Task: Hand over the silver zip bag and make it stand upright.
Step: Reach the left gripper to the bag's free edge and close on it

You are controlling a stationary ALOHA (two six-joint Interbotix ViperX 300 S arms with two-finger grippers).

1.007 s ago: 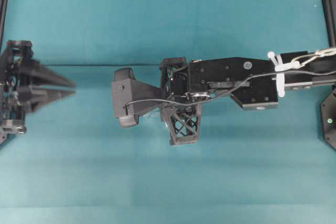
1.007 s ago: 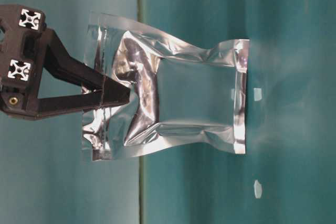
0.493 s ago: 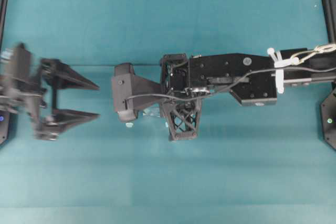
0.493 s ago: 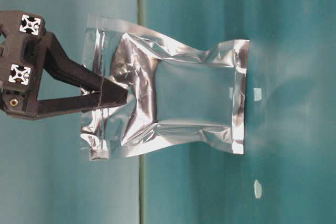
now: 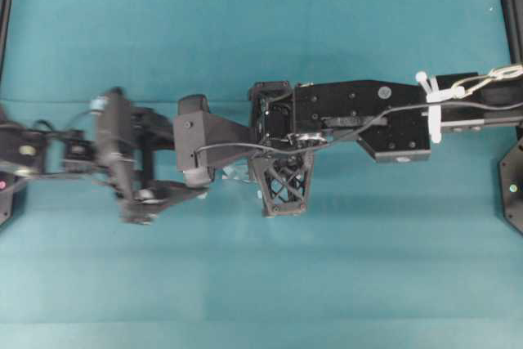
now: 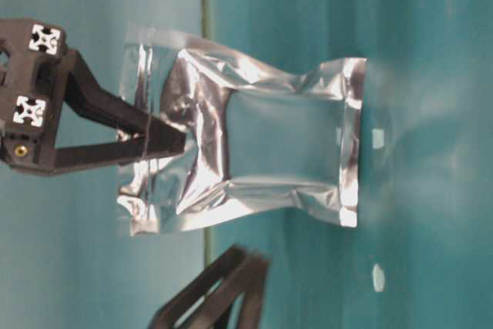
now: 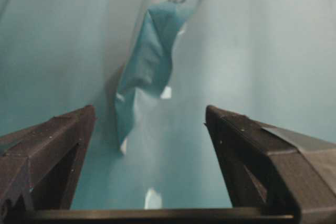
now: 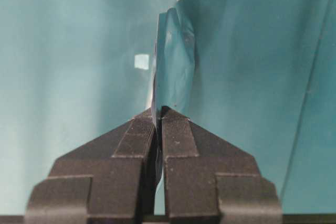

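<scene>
A robotics lab bench. A plain teal mat [image 5: 270, 30] covers the tabletop. Black frame rails [image 5: 512, 22] stand at its edges.

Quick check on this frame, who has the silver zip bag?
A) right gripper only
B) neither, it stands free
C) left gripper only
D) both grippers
A: the right gripper is shut on the zip-seal end of the silver zip bag, while the left gripper has its jaws wide open with the bag ahead of them, not touching it.
</scene>
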